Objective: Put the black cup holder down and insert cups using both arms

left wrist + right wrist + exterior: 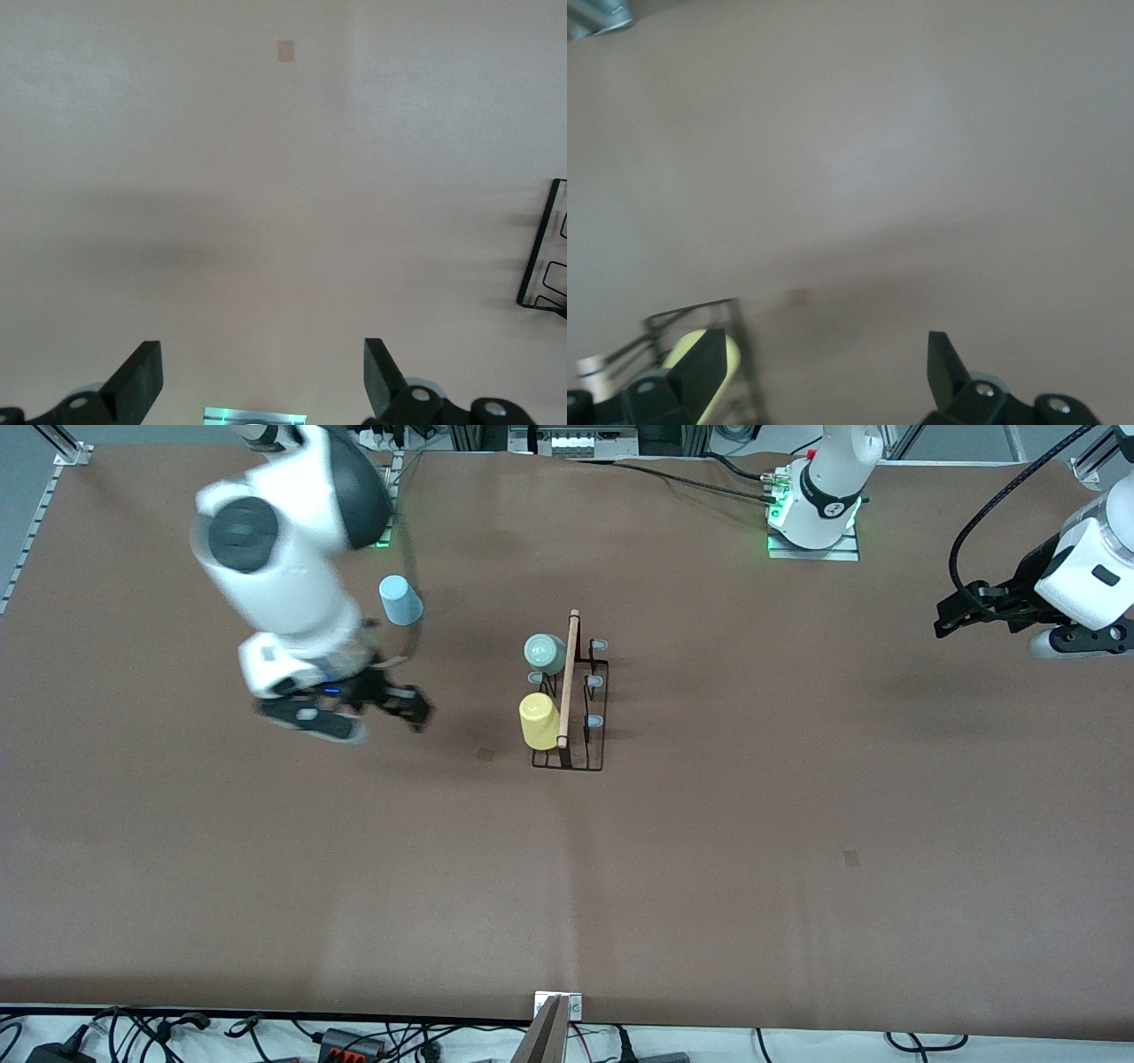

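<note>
**Ana:** Fingers [702,367] of the right arm's black two-finger gripper [390,707] stand wide apart with nothing between them, hanging over bare brown table [709,886] between the light blue tapered plastic cup [400,600] and the black thin-wire cup holder with its light wooden rod handle [571,691]. The left arm's black gripper [961,609] is spread and empty too, waiting over its own end of the table.

**Ben:** So 2 cups are on pegs?

**Ana:** Yes, the pale green plastic cup [544,653] and the yellow plastic cup [538,721] sit tilted on the pegs facing the right arm. The blue one stands mouth down, well apart from the rack, farther from the front camera.

**Ben:** How should the next grasp go?

**Ana:** I'd centre the open jaws on the blue cup's wall, close gently so the thin plastic doesn't buckle, then tip its mouth toward a free peg and slide on slowly; a snag could drag the light rack.

**Ben:** Any writing?

**Ana:** None legible anywhere.
</note>
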Motion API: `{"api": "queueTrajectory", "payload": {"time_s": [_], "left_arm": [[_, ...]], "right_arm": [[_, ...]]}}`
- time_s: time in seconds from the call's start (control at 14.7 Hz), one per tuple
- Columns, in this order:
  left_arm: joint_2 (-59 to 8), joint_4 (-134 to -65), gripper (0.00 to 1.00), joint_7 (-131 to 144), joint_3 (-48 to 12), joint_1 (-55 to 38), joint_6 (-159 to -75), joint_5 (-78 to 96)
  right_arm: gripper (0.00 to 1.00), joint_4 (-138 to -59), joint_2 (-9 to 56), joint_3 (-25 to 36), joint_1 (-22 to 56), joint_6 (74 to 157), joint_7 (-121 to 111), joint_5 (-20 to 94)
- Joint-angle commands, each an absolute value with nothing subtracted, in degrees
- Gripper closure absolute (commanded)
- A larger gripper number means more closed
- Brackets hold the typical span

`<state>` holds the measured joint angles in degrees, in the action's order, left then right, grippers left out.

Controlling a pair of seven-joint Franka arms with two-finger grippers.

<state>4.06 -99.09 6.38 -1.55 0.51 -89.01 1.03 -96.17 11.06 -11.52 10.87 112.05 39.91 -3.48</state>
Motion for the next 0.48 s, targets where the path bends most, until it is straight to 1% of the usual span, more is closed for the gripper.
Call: {"api": "queueTrajectory", "payload": {"time_s": [0.0, 0.07, 0.2, 0.27, 0.41], "left_arm": [[4.04, -98.26, 0.00, 5.89, -1.14, 0.44, -87.80, 1.93], [4.04, -98.26, 0.00, 5.54, -1.06, 0.44, -87.28, 2.02], [4.04, -98.26, 0.00, 5.36, -1.05, 0.44, -87.10, 1.93], [4.04, -98.26, 0.00, 5.36, -1.05, 0.44, -87.10, 1.93], [4.04, -98.26, 0.00, 5.36, -1.05, 0.44, -87.10, 1.93]], "right_arm": [[0.00, -96.42, 6.34, -6.62, 5.20, 104.44, 26.33, -3.08], [0.00, -94.94, 5.98, -2.50, 4.40, 102.07, 20.36, -3.08], [0.00, -92.21, 5.98, 2.27, 1.95, 100.03, 9.81, -3.08], [0.00, -91.07, 5.45, 2.98, 0.11, 98.98, 6.71, -3.16], [0.00, -90.27, 3.69, 2.99, -2.54, 92.41, 5.45, -2.55]]}}
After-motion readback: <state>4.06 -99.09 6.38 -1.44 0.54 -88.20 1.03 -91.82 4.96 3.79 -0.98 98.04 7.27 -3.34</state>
